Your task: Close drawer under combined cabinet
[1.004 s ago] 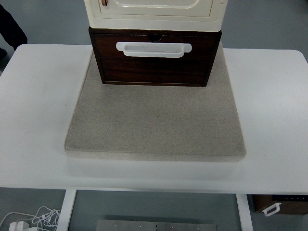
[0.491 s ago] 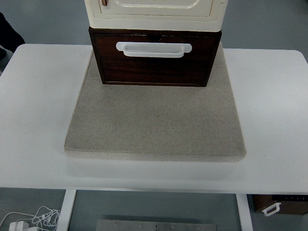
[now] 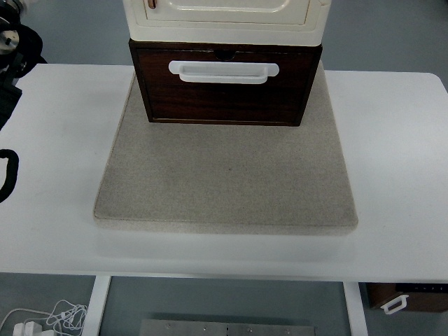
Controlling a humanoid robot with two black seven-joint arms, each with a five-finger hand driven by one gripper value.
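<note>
While my left arm shows only as dark parts at the picture's left edge, I cannot make out the left robot hand (image 3: 7,49) clearly, so I cannot tell how it is set. To its right on the white tabletop (image 3: 56,140) lies a grey mat (image 3: 224,182). At the mat's far end, well right of the hand, the dark wooden drawer (image 3: 224,94) with its white handle (image 3: 224,72) sits closed under the cream cabinet (image 3: 224,17).
</note>
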